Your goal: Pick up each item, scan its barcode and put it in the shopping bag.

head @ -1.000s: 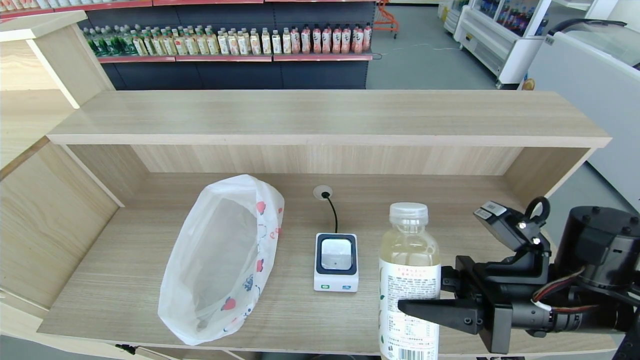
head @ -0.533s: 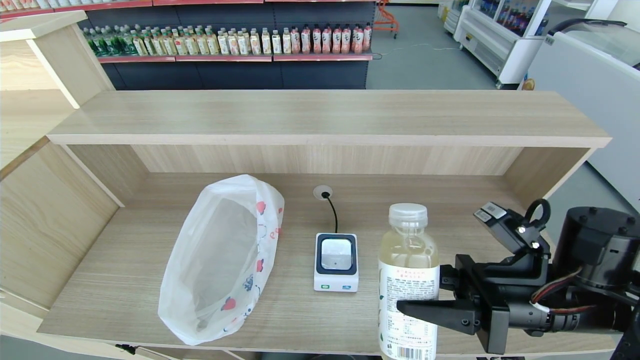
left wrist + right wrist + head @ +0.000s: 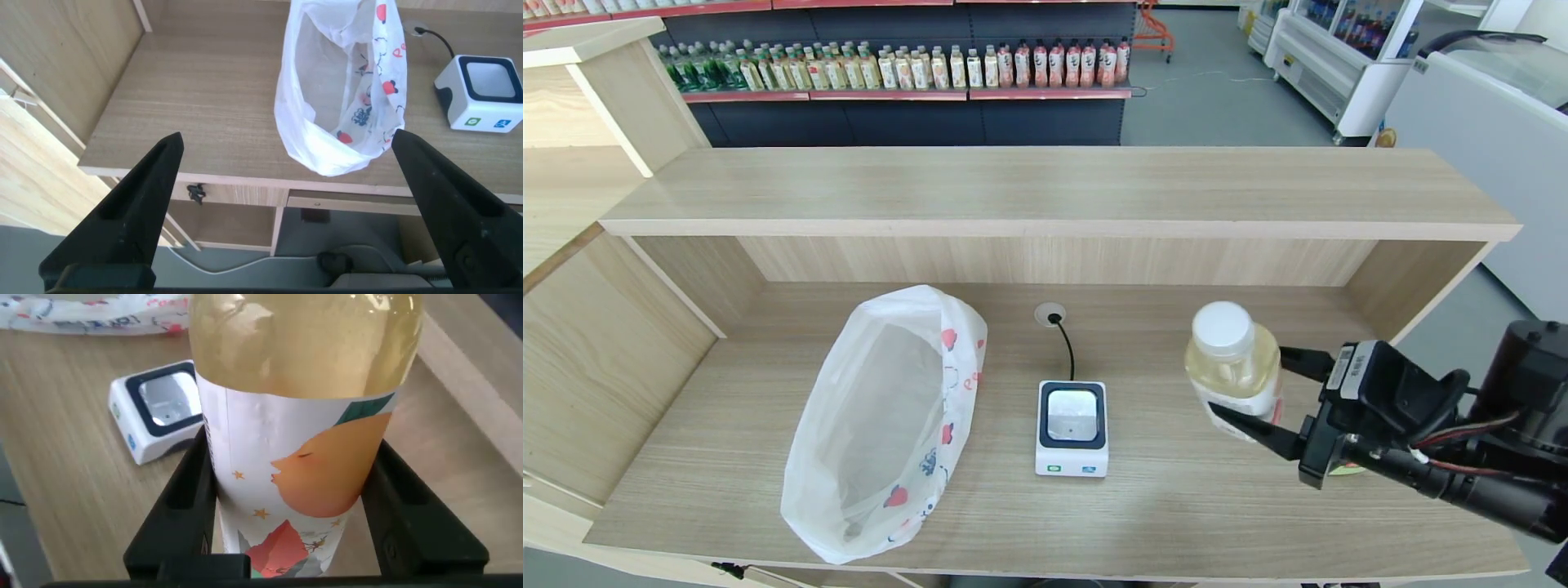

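Note:
A clear bottle (image 3: pixel 1232 362) of pale yellow drink with a white cap and a printed label is held above the counter, right of the scanner (image 3: pixel 1072 426). It is tilted, with its cap towards the head camera. My right gripper (image 3: pixel 1248 382) is shut on the bottle's labelled body (image 3: pixel 302 416), one black finger (image 3: pixel 176 510) on each side. The white shopping bag (image 3: pixel 886 425) with red prints lies open on the left of the counter. My left gripper (image 3: pixel 286 204) is open, out past the counter's front edge near the bag (image 3: pixel 343 82).
The scanner's black cable (image 3: pixel 1065 343) runs back to a hole in the wooden counter (image 3: pixel 727 457). A raised shelf (image 3: pixel 1045 192) and side walls close in the counter at the back, left and right. Store shelves and coolers stand behind.
My right gripper has carried the bottle away from the head camera, back and to the right. The bottle has gone from upright to tilted, its cap now facing the camera.

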You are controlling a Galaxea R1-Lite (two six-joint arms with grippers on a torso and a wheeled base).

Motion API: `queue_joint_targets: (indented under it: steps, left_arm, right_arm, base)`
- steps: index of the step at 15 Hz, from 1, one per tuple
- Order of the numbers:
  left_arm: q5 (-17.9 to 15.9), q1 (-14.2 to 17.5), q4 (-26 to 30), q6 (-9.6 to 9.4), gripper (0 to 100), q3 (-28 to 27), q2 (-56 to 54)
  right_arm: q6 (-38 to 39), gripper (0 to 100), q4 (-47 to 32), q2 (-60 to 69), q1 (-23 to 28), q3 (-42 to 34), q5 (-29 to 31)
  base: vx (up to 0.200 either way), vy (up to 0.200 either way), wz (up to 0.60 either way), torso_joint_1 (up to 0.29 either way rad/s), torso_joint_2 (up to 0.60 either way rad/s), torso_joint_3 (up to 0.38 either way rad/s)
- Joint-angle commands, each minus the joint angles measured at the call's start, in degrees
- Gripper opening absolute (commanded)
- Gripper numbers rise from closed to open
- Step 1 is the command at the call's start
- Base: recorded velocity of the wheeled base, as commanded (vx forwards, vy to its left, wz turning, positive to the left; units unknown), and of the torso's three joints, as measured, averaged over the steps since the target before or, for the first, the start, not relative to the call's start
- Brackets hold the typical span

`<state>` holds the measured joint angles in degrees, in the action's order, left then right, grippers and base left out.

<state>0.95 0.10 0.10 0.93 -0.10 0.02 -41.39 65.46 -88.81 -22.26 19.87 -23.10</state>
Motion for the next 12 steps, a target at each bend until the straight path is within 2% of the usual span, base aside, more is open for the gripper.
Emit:
queue_joint_targets:
  steps: [1, 5, 8, 12]
  left_arm:
    - [0.02, -0.01, -0.01, 0.04, 100, 0.01, -0.02]
    - [0.02, -0.01, -0.01, 0.04, 100, 0.01, -0.02]
    - [0.02, -0.01, -0.01, 0.04, 100, 0.01, -0.02]
    - [0.02, -0.01, -0.01, -0.31, 100, 0.01, -0.02]
  right_arm:
    - [-6.86, 0, 0.37, 5.84, 1.61, -0.36, 4.29]
    - [-17.76, 0, 0.37, 10.67, 3.36, -4.14, 5.08]
    - [-20.75, 0, -0.07, 14.80, 6.70, -5.19, 5.00]
    - [-22.16, 0, -0.34, 17.88, 7.32, -5.63, 5.08]
  base:
    - [0.000, 0.000, 0.00, 0.000, 0.00, 0.000]
    - [0.000, 0.000, 0.00, 0.000, 0.00, 0.000]
    - [0.000, 0.000, 0.00, 0.000, 0.00, 0.000]
    - [0.000, 0.000, 0.00, 0.000, 0.00, 0.000]
